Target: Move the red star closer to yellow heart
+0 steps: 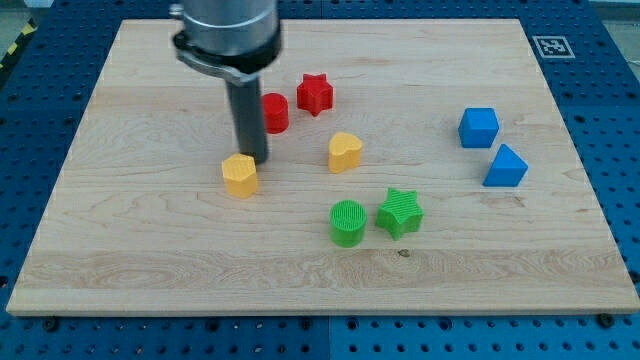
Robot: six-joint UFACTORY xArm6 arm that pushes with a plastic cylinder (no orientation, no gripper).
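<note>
Star (314, 93) work comes first: the red star sits toward the view's top, just right of the red cylinder (274, 112), and the yellow heart (345, 152) lies below it and a little to the right, apart from it with bare bench (140, 260) between. I carry no claw, only a rod, so nothing spreads or pinches; my tip (255, 160) rests on the bench just above the yellow hexagon (240, 175), left of the heart and below the red cylinder.

From here I am on the wrong side, I judge. To do this well I should bring my tip round to the star's upper left edge and push down and slightly right, so the star slides straight at the heart. A centred contact matters: a star's points will likely make it spin off line if I catch one arm only.

Standing in the way is the red cylinder, close beside the star; passing between them would probably nudge it. The yellow hexagon is nearly touching my tip and could be knocked as I leave. Green cylinder (347, 222) and green star (400, 212) sit below the heart; blue cube (478, 127) and blue prism (505, 167) are well apart at the right.
</note>
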